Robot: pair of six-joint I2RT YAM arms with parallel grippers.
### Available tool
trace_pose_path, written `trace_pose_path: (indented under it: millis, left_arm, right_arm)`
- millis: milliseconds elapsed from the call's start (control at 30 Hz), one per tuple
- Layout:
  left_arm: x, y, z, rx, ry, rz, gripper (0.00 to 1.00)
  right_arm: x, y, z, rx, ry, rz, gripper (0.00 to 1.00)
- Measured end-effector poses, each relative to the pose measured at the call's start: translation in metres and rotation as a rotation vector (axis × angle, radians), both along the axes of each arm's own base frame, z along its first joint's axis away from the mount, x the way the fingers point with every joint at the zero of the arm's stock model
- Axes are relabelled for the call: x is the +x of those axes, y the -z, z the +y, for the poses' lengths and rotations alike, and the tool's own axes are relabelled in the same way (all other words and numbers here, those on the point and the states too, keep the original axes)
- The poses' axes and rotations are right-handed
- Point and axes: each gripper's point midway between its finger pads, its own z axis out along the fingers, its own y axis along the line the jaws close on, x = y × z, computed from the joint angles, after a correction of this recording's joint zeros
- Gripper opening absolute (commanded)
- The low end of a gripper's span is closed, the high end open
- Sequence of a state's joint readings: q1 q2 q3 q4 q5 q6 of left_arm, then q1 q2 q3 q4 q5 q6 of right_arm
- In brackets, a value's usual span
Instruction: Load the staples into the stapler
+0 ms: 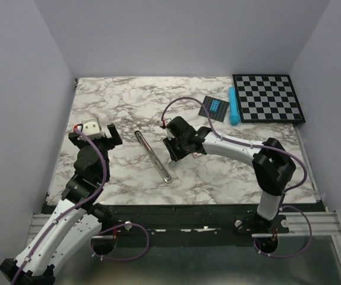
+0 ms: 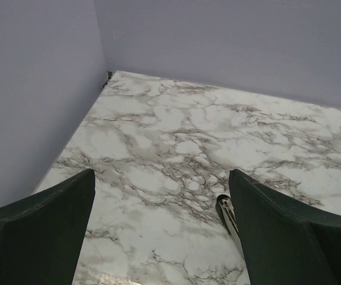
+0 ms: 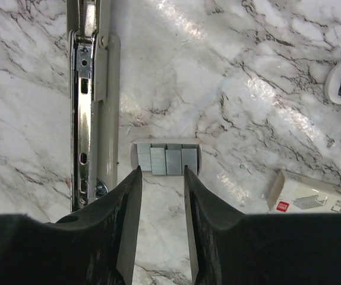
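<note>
Two black two-finger grippers work over a white, grey-veined marble-patterned tabletop (image 1: 230,178). On the near-left side, the left gripper (image 2: 161,178) hangs above bare marble with its fingers spread wide and nothing between them. It sits at 9 o'clock of the slim light grey stapler with a shiny silver metal channel (image 1: 152,155). That stapler lies opened out near the table's middle, its long axis running from 11 o'clock to 5 o'clock in the overhead view. At 3 o'clock of the stapler, the right gripper (image 3: 162,173) has its jaws a narrow gap apart, with marble visible between them and nothing pinched. At 12 o'clock of its tips in the right wrist view lie the silvery-grey staple strips (image 3: 166,160), set side by side in a shallow white tray (image 3: 164,142) just beside the channel. Whether the tips touch the strips cannot be told. A small white cardboard staple box (image 3: 310,195) lies flat at 2 o'clock of the strips. Toward the table's 1 o'clock corner are a black-and-grey checkerboard (image 1: 268,98), a cyan cylinder (image 1: 234,105) and a dark square plate carrying a blue block (image 1: 216,107).
</note>
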State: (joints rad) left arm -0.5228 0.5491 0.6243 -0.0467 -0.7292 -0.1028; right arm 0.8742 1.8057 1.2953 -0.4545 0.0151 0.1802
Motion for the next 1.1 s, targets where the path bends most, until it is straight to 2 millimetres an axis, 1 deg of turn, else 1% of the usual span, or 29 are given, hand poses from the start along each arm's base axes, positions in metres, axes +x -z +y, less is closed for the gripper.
trace_pose_path:
  millis: [100,333,433,767,900,1100]
  left_arm:
    - [0.0,0.0,0.0,0.0,0.0,-0.001,0.99]
    - [0.0,0.0,0.002,0.0,-0.006,-0.001,0.99]
    - [0.0,0.0,0.002,0.0,-0.006,0.0,0.99]
    - [-0.001,-0.001,0.002,-0.002,-0.007,-0.004,0.99]
    - [-0.001,-0.001,0.003,-0.003,-0.01,-0.005,0.99]
    - [-0.001,-0.002,0.004,-0.004,-0.011,-0.007,0.99]
  right_arm:
    - [-0.002,0.006,0.007,-0.013,-0.015,0.023,0.4]
    - [-0.004,0.016,0.015,-0.058,-0.033,0.059,0.36]
    - [-0.007,0.021,0.015,-0.085,-0.036,0.077,0.34]
    - [-0.011,0.034,0.013,-0.15,-0.036,0.114,0.33]
    - [-0.012,0.038,0.01,-0.171,-0.033,0.119,0.3]
    - [-0.012,0.039,0.009,-0.182,-0.032,0.124,0.29]
